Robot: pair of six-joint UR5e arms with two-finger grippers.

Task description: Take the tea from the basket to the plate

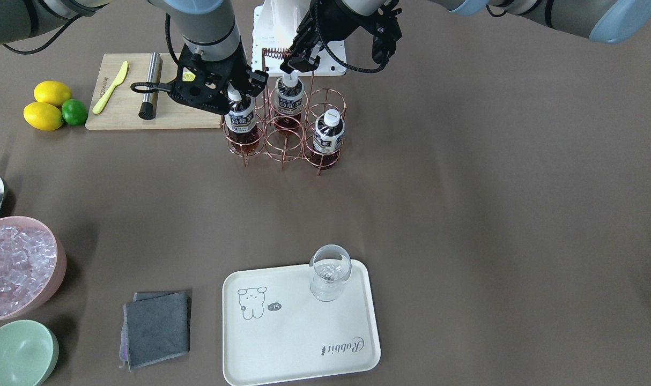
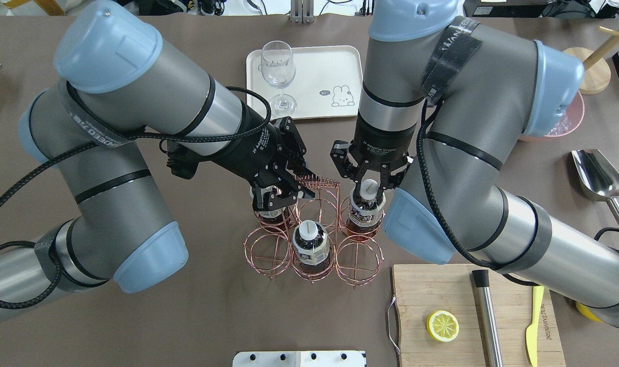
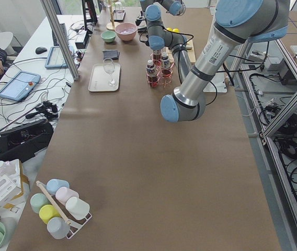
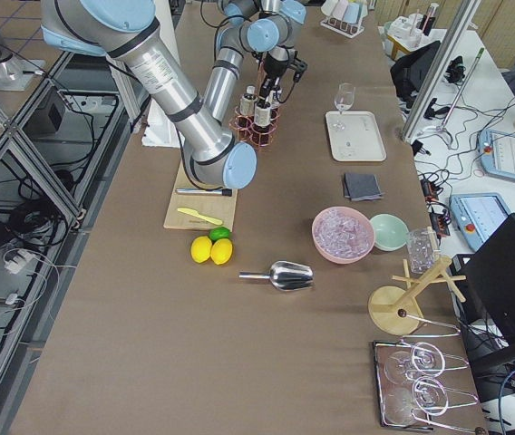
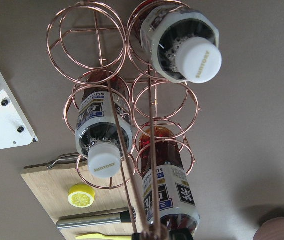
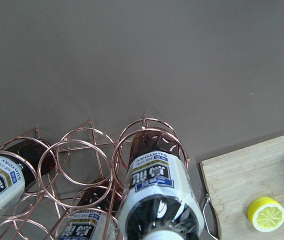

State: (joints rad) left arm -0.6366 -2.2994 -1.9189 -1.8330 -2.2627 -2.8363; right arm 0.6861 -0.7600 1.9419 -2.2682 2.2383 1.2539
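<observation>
On the basket's plate-side row, robot's right end, the right gripper (image 2: 369, 189) is pointing straight down. Its fingers are pinching in narrow on the white cap of a small clear plastic tea bottle (image 1: 241, 120) with dark brown liquid and a beige-and-navy label. That tea bottle is standing upright with its base inside its ring of the copper wire six-ring basket (image 2: 245, 248). Can't tell whether it's resting on the ring's bottom.

The left gripper (image 1: 300, 63) is hanging at the end of the basket's coiled-wire handle (image 2: 318, 180). In the left wrist view the handle wires are running down to the bottom edge of the view, and the fingertips are just showing there. It's clamping the handle, set narrow.

Two matching bottles are sitting ungripped, caps exposed:
- one (image 1: 289, 99) in the middle ring of the robot-side row
- one (image 1: 328, 134) in the plate-side row, robot's left end

The other three rings are showing only wire.

The cream-white rectangular plate (image 1: 304, 343) with the bear drawing is lying across the table from the robot, well apart from the basket. The only thing on it is a clear stemmed glass (image 1: 330, 279), standing upright near one corner.

A bamboo cutting board (image 2: 442, 285) is lying just beside the basket on the robot's right. It's carrying a lemon half (image 2: 442, 326), a steel rod (image 2: 485, 316) and a yellow knife (image 2: 533, 326).
</observation>
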